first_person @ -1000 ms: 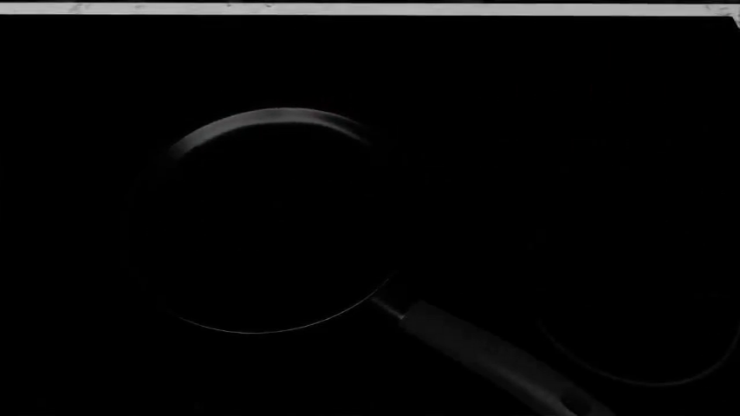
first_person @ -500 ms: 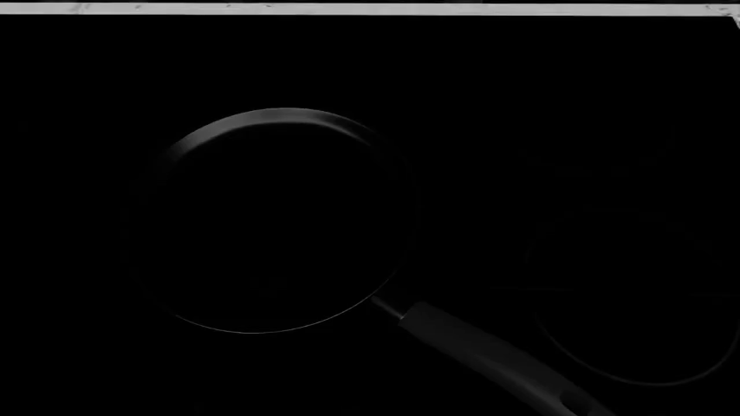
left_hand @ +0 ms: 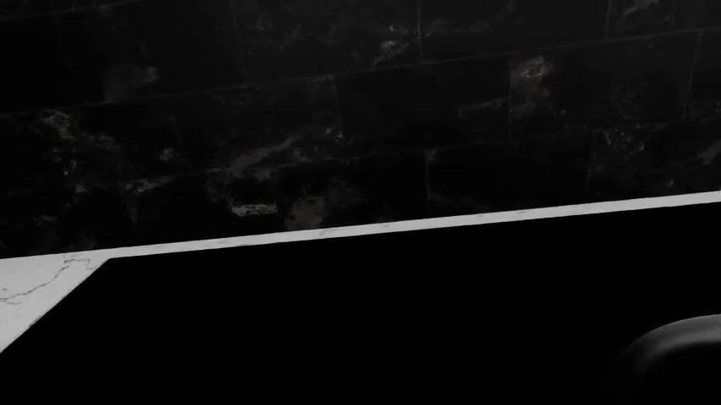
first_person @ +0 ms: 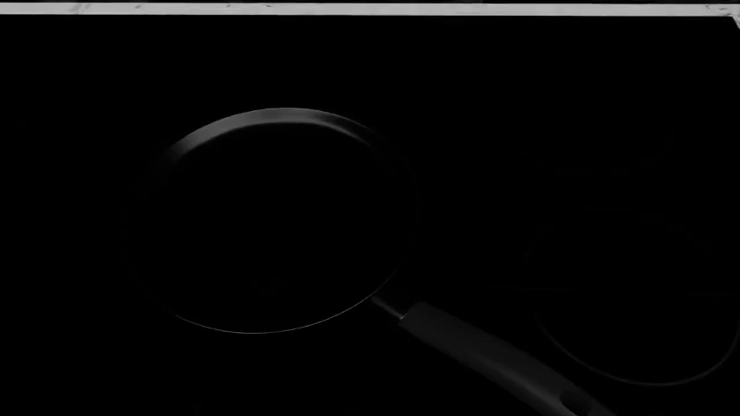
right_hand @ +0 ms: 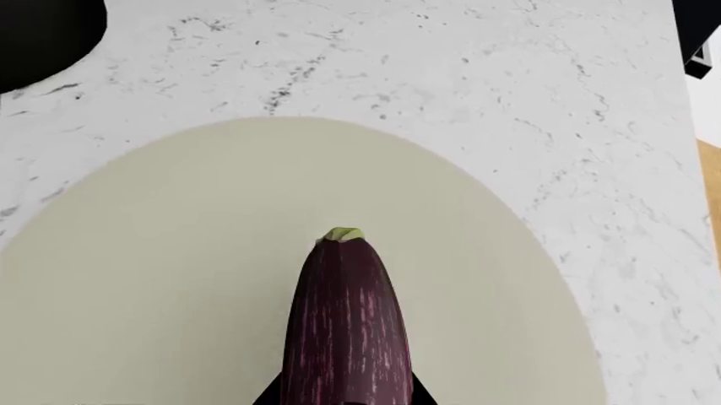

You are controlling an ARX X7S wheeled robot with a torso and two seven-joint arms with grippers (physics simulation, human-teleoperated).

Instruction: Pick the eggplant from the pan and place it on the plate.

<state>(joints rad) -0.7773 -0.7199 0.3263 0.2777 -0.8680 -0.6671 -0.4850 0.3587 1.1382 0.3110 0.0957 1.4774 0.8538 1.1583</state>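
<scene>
Purple eggplant [right_hand: 344, 325] over plate [right_hand: 169, 278], held by right gripper.

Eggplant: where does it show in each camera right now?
Head view: not visible; the picture is almost black.
Left wrist view: not in it.
Right wrist view: the eggplant fills the foreground, over the plate.
Shared landmark: the white marble counter, a thin strip in the head view and left wrist view, wide in the right wrist view.

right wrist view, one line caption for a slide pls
Right gripper holds the eggplant over the cream plate on a white marble counter.
</scene>
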